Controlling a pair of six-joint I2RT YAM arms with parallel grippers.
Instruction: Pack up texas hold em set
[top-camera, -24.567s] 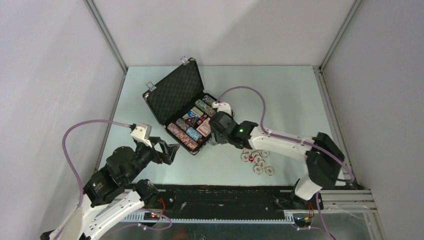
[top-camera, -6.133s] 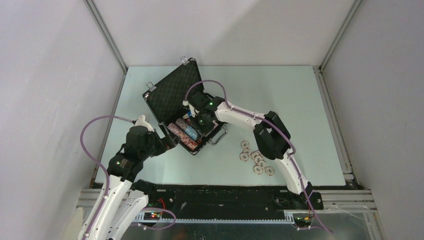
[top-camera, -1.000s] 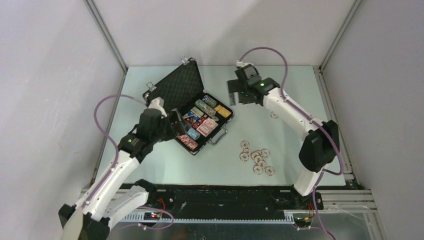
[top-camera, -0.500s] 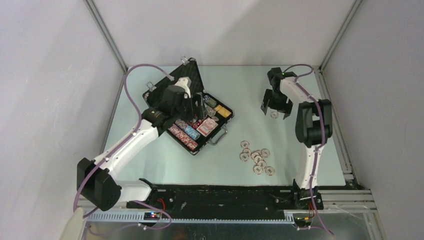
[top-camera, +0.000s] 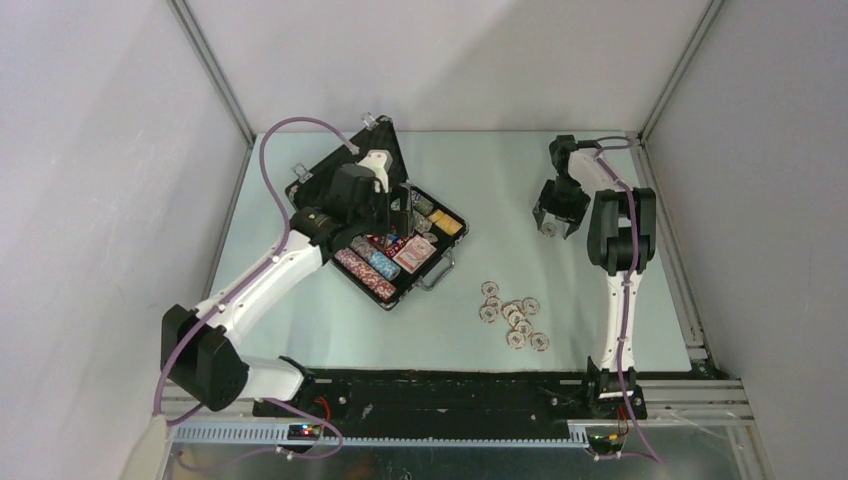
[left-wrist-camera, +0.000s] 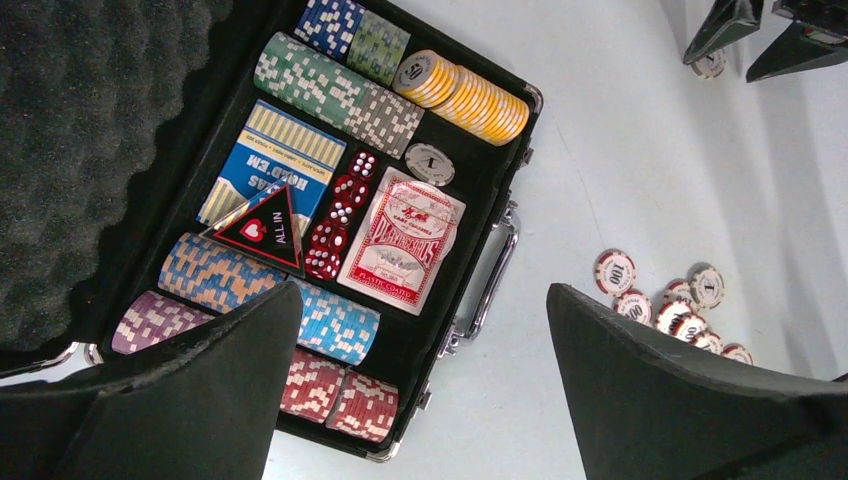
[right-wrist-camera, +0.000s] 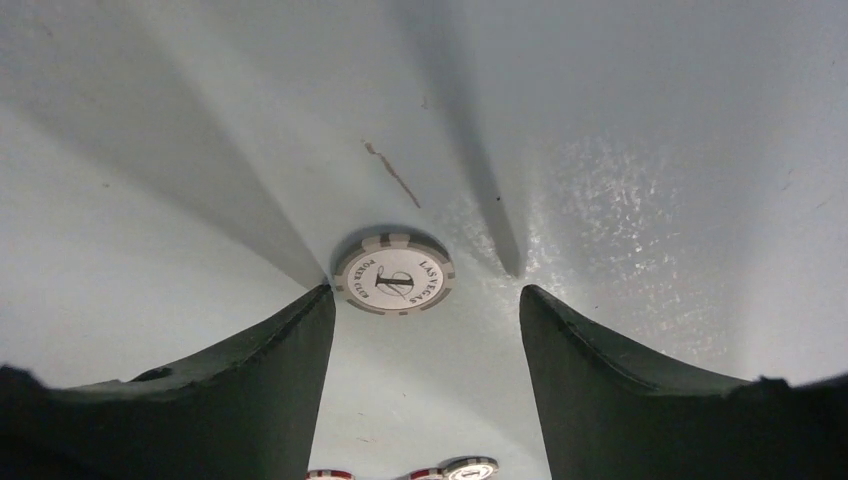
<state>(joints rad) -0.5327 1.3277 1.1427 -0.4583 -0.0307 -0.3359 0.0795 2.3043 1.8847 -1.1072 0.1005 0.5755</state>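
Right gripper (right-wrist-camera: 425, 293) poised over a single white-and-grey round poker chip (right-wrist-camera: 393, 273) lying flat on the pale table (top-camera: 480, 170) near its far right side; jaws parted and holding nothing, one finger just beside the chip's rim, the other standing clear. Because the chip sits off-centre between the fingers, a squeeze from here would likely push it sideways before both pads meet it; a thin disc flat on a smooth top may skid out or tip on edge rather than lift; fingertips set too high would close on air, while too low they would scrape the surface. Well apart to the left lies the open black briefcase-style case with foam-lined lid (left-wrist-camera: 90, 130) and silver handle (left-wrist-camera: 490, 270), its tray holding rows of multicoloured chips, two card decks and small red dice (left-wrist-camera: 335, 215); the left gripper (left-wrist-camera: 420, 295) hovers above it, jaws wide and empty, where a careless descent could disturb the packed rows. A scatter of loose red-and-white chips (top-camera: 513, 318) lies on the table nearer the arms' bases, unpacked; a weak pinch could drop the chip during the carry across to the case.
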